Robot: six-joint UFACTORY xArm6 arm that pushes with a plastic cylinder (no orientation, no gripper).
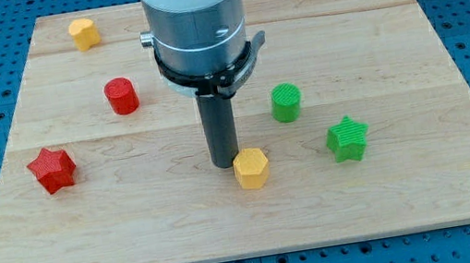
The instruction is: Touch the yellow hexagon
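The yellow hexagon [251,167] is a small ribbed six-sided block with no readable writing, touching my tip [225,165] on its right; my tip is a plain rod, pinching nothing.

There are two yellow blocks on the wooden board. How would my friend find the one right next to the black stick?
Start at the wooden board and find the big dark rod hanging over its middle. My tip ends just left of a yellow hexagon, close enough to seem to touch it. The other yellow block sits far off by the view's top left corner, while the nearest neighbours, a green cylinder and green star, are green.
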